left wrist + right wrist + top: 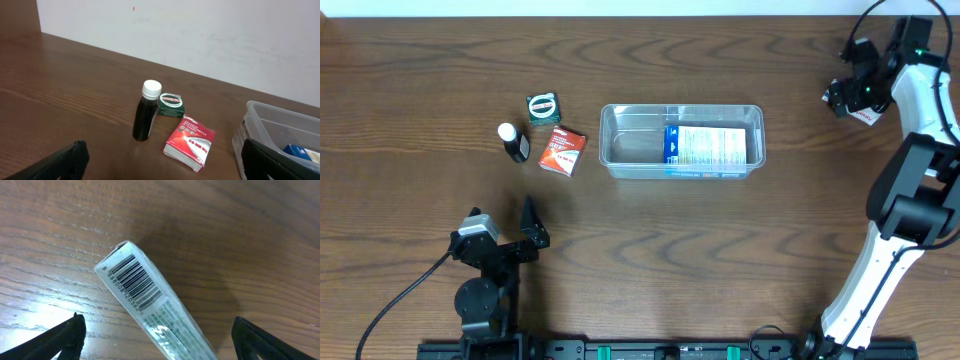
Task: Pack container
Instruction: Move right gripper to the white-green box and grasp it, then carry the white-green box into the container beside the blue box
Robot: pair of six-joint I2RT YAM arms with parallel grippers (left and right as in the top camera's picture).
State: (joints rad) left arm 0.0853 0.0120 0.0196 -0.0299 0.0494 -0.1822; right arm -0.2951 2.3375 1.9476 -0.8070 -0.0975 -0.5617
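The clear plastic container (610,150) lies mid-table with a blue and white box (705,146) inside at its right end; its left corner shows in the left wrist view (260,120). Left of it stand a dark bottle with a white cap (515,142) (146,117), a small green box (543,107) (171,105) and a red box (563,150) (190,142). My left gripper (502,225) (160,160) is open and empty, well in front of these. My right gripper (850,100) (157,340) is open at the far right, fingers either side of a white and green barcoded box (150,305) lying on the table.
The brown wooden table (720,260) spreads around the things. A white wall (200,35) rises behind the table's far edge. The right arm's white links (910,200) reach along the right side.
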